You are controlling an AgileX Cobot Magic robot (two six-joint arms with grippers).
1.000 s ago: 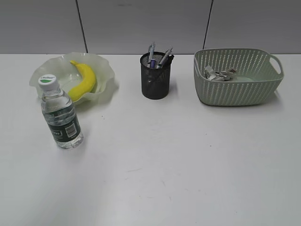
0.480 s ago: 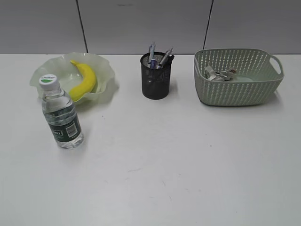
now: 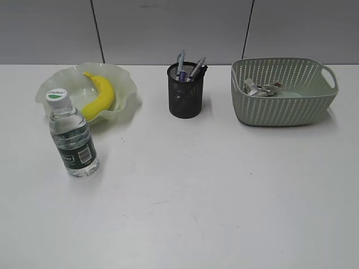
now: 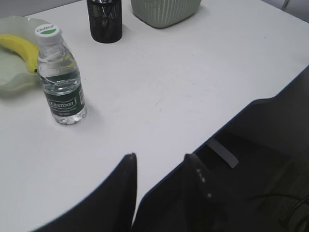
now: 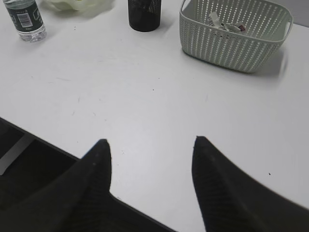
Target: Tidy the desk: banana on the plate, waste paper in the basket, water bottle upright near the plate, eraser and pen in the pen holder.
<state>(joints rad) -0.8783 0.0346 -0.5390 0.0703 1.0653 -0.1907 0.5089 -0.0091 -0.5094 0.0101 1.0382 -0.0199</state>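
Banana (image 3: 100,92) lies in the plate (image 3: 126,84), water bottle (image 3: 73,136) upright beside; both end effectors gape empty.

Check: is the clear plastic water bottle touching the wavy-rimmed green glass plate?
Apart. In the left wrist view, bare white desk shows between the clear plastic water bottle and the wavy-rimmed green glass plate; the exterior view's overlap is only perspective.
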